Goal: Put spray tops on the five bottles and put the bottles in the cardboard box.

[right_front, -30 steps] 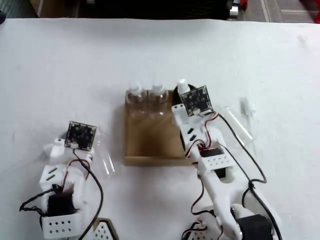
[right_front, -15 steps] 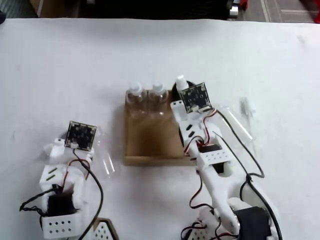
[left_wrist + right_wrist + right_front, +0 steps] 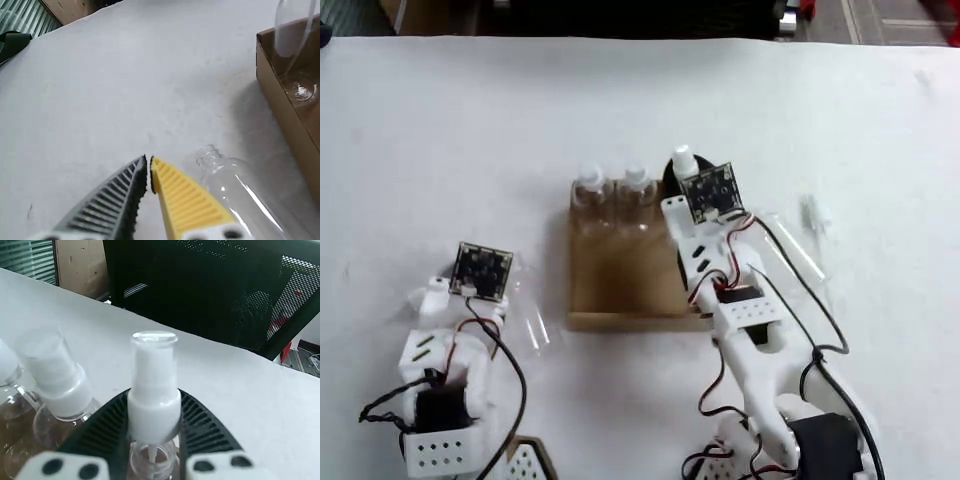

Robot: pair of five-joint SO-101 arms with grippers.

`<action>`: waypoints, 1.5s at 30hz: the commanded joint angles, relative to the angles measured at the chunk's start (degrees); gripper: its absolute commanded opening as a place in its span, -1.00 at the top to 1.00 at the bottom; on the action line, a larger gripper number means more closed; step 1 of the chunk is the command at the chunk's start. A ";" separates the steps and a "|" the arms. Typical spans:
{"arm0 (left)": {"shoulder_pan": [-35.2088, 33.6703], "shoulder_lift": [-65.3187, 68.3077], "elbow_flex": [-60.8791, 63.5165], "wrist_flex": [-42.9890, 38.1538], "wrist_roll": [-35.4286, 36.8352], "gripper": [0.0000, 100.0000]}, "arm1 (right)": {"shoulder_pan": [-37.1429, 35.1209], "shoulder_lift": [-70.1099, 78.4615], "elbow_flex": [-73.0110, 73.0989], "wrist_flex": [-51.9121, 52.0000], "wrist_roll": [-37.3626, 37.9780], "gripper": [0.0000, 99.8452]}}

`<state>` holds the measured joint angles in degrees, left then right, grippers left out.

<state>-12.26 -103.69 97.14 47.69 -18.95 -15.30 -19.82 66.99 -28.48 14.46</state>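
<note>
We see right gripper (image 3: 154, 402) clenched on white spray top over upright clear plastic bottle | axis vertical, at far right corner of brown cardboard box (image 3: 620, 321) | left gripper (image 3: 149, 172) pinched empty.

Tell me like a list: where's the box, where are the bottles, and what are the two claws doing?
cardboard box: open, mid-table
capped bottles: two, upright along the box's far wall
right gripper: shut on a spray top sitting over the third bottle, at the box's far right corner
left gripper: shut, holding nothing
uncapped bottle: lying on the table beside the left gripper
fifth bottle: lying right of the box
</note>
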 commanded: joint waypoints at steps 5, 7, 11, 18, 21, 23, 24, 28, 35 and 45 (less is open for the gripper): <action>0.48 -0.57 -0.18 -0.97 -0.70 0.95 | 0.13 -0.48 -2.29 3.65 0.70 0.64; 0.48 -0.57 -0.18 -0.97 -0.70 0.95 | 0.13 -0.57 -2.29 4.26 0.70 0.60; 0.48 -0.57 -0.18 -0.97 -0.70 0.95 | 0.13 -0.57 -2.37 4.26 0.79 0.64; 0.48 -0.57 -0.18 -0.97 -0.70 0.95 | 0.13 -0.57 -2.37 4.26 0.53 0.64; 0.48 -0.57 -0.18 -0.97 -0.70 0.95 | 0.13 -0.57 -2.73 4.26 0.53 0.64; 0.48 -0.57 -0.18 -0.97 -0.70 0.95 | 0.04 -1.36 -2.73 4.26 0.70 0.64; 0.48 -0.57 -0.18 -0.97 -0.70 0.95 | 0.04 -2.07 -2.73 4.26 0.70 0.64; 0.48 -0.57 -0.18 -0.97 -0.70 0.95 | 0.04 -6.46 -2.46 5.93 0.88 0.64; 0.48 -0.57 -0.18 -0.97 -0.70 0.95 | -0.48 -15.43 -6.15 18.77 0.70 0.50; 0.48 -0.57 -0.18 -0.97 -0.70 0.95 | -0.57 -26.15 -13.98 31.78 0.44 0.50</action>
<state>-12.26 -103.69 97.14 47.69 -18.95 -15.30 -40.48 57.85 0.00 14.64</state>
